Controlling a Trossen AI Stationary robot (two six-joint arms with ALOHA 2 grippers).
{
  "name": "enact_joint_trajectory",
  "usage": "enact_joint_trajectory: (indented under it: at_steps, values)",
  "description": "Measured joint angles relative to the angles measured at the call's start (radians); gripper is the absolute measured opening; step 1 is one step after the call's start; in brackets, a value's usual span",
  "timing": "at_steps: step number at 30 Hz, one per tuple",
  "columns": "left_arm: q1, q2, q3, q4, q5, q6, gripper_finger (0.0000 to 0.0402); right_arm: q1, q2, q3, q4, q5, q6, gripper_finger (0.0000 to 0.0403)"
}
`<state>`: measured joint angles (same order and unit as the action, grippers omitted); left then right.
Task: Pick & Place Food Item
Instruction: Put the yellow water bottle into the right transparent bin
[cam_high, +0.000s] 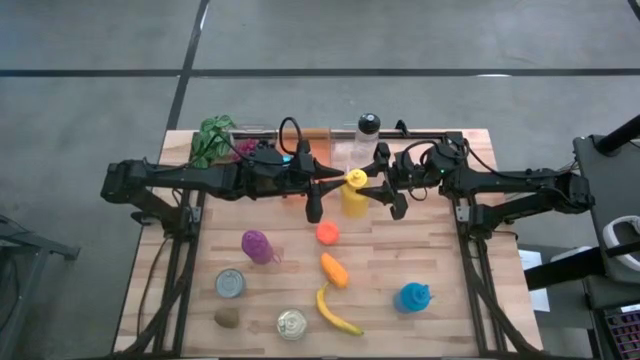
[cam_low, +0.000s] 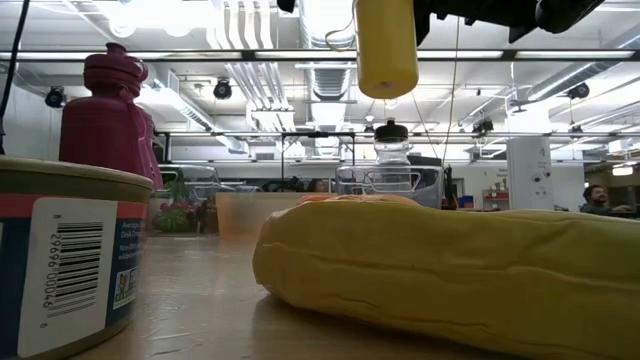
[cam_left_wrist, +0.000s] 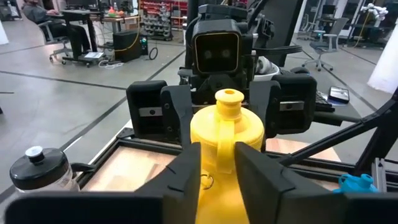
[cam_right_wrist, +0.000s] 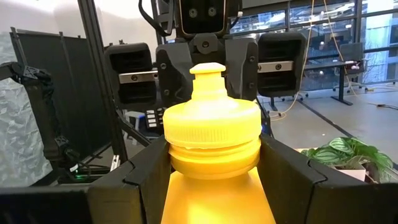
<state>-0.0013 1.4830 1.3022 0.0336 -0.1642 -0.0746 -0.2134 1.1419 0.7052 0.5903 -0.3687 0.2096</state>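
Hanging upright above the worktop, the yellow bottle sits between both arms. Right jaws clamp its neck; left jaws narrow around its loop—we cannot tell contact.

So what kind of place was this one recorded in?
Probably a robotics lab or workshop: bare ducts and pipes on the ceiling, a concrete floor around the wooden table, and desks with office chairs farther off.

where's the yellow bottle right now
In the high view the yellow bottle is mid-table toward the back, lifted between the left gripper and right gripper.
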Motion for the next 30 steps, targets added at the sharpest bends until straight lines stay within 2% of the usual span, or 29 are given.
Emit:
enact_joint_trajectory:
  at_steps: [5, 30]
  values:
    - [0.000, 0.000, 0.000, 0.000, 0.000, 0.000, 0.0084, 0.000, 0.000, 0.000, 0.000, 0.000, 0.000, 0.0201]
    - [-0.001, 0.000, 0.000, -0.001, 0.034, -0.004, 0.0083, 0.000, 0.000, 0.000, 0.021, 0.002, 0.000, 0.0201]
